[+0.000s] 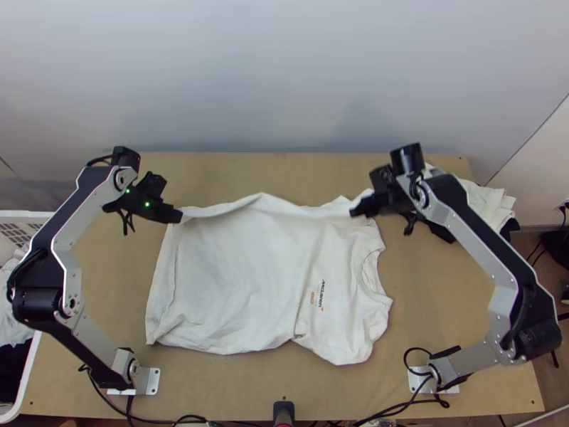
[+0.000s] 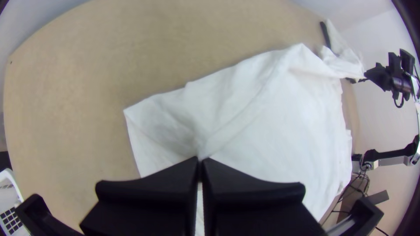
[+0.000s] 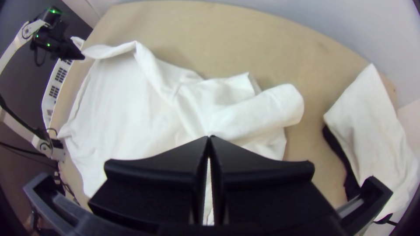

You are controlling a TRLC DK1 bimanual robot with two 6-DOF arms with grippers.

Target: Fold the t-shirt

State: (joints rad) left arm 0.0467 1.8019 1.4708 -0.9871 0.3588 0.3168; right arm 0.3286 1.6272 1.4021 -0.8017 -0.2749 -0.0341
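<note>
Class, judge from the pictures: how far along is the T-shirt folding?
Done: the T-shirt lies mostly spread on the table. In hand: the left gripper and right gripper pinch its raised far side. Remaining: the folds themselves, likely starting by laying that side across.

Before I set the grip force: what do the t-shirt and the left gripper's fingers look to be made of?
T-shirt: thin, matt white fabric, probably cotton jersey, judging by its soft creases and limp drape. Left gripper's fingers: matt black, likely plastic or rubber; their smooth, dull surface leaves open which.
</note>
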